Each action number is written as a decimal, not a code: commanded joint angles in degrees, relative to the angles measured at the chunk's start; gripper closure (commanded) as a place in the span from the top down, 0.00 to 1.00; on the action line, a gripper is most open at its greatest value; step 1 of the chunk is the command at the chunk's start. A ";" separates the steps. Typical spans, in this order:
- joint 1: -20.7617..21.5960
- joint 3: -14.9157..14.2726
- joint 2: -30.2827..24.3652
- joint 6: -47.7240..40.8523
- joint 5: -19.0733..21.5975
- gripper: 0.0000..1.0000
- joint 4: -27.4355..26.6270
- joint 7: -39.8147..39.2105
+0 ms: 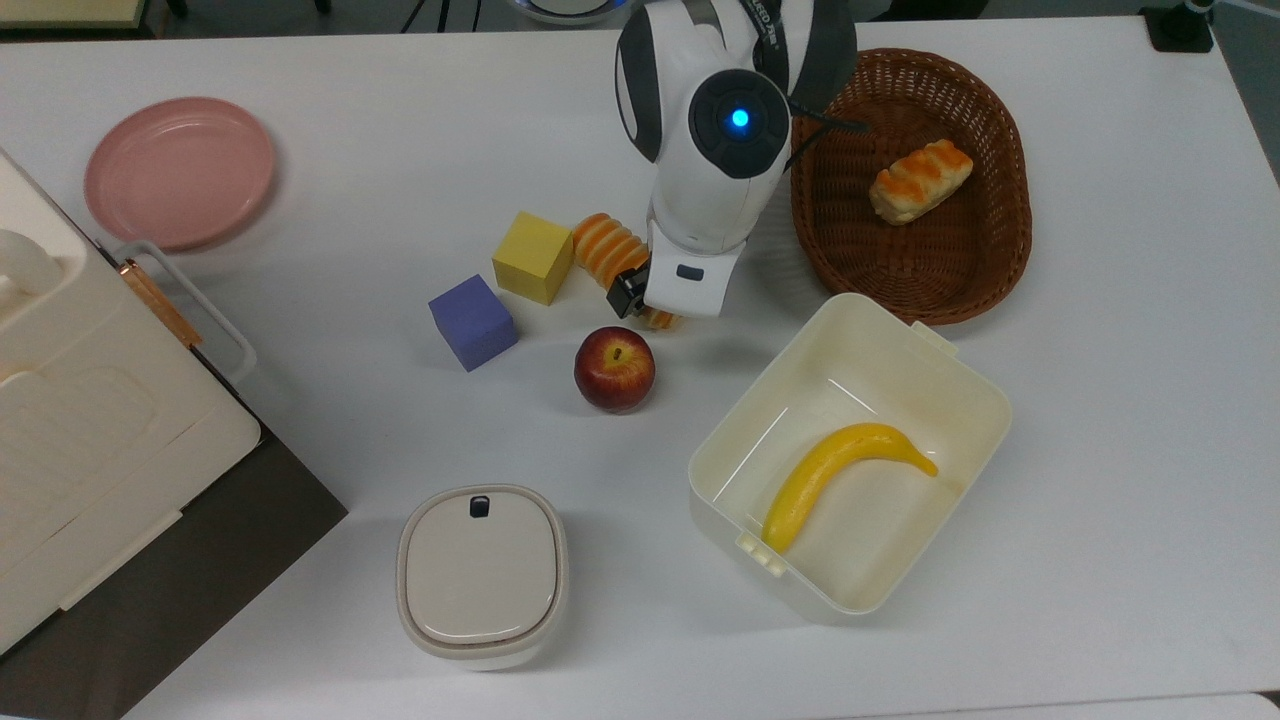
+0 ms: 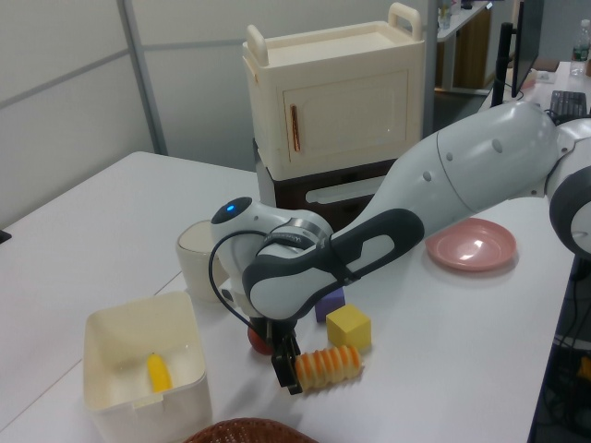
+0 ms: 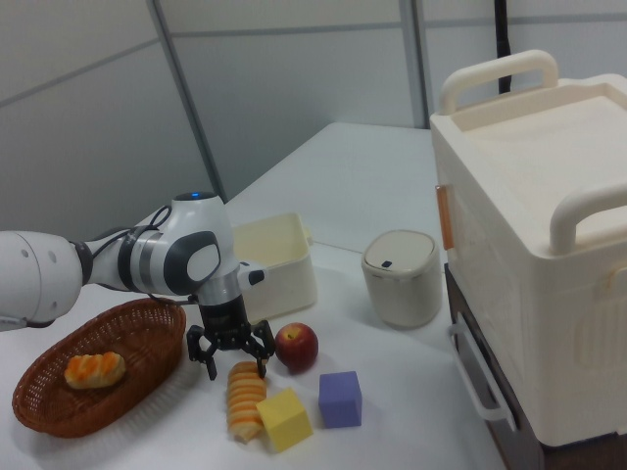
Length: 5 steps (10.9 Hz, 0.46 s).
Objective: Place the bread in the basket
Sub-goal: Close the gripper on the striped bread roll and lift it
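On the table beside the yellow cube, your bread lies ungrasped. Your gripper straddles its end nearest the apple, fingers spread wide, not clamped. Everything remains: close, lift, and carry it to the basket, which holds a bun.

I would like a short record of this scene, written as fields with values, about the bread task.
bread: on the table, one end against the yellow cube; loaf
gripper: low over the loaf's end near the apple; jaws open, one on each side
basket: holds a short bun, not the loaf; rim
box: holds a banana; wall
task state: loaf not yet lifted
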 commanded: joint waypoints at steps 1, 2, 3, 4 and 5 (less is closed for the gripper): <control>-0.22 -0.01 -0.14 1.73 -2.70 0.70 -2.28 -0.73; -0.22 -0.01 -0.32 1.73 -2.89 0.47 -2.28 -0.73; -0.22 -0.01 -0.41 1.73 -2.98 0.32 -2.11 -0.64; -0.22 -0.01 -0.58 1.65 -2.98 0.27 -1.93 -0.46; -0.22 -0.01 -1.10 1.30 -2.98 0.26 -1.84 -0.29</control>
